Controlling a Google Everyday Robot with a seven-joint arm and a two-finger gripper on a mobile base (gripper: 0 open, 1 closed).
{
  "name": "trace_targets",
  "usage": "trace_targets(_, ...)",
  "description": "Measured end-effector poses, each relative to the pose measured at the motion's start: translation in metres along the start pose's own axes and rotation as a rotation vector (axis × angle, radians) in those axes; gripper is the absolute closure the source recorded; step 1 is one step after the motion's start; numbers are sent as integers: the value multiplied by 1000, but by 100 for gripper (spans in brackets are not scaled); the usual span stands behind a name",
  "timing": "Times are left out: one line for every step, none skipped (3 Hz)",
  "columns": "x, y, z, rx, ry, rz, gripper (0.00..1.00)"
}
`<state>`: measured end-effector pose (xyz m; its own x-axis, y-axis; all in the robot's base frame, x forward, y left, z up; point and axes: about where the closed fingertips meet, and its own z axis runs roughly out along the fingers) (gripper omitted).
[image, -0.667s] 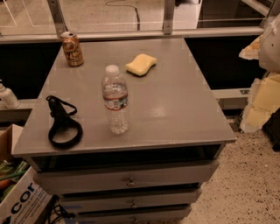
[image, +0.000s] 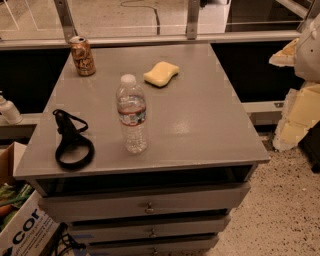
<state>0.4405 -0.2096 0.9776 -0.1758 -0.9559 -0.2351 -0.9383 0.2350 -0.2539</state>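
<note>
No change noted: gripper stays at the right edge beside the table, well apart from the bottle, touching nothing, fully open

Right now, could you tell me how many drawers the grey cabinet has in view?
3, stacked under the tabletop: top drawer, middle drawer, bottom drawer at the lower edge; more may be hidden below. The gripper is beyond the tabletop's right edge.

Probably an office or lab workspace: a grey metal drawer cabinet, speckled hard floor, a metal-framed glass partition behind. The pale gripper hangs at the right edge.
</note>
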Motion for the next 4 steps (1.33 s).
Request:
trace_targets(-22,-7,9,-7,-60,-81,0)
trace_targets(-49,-22,27,-39,-157,-149,0)
trace_targets(-78,-38,47,-70,-255,-178,0)
trace_targets(-104,-56,65,-98,-385,-182,0)
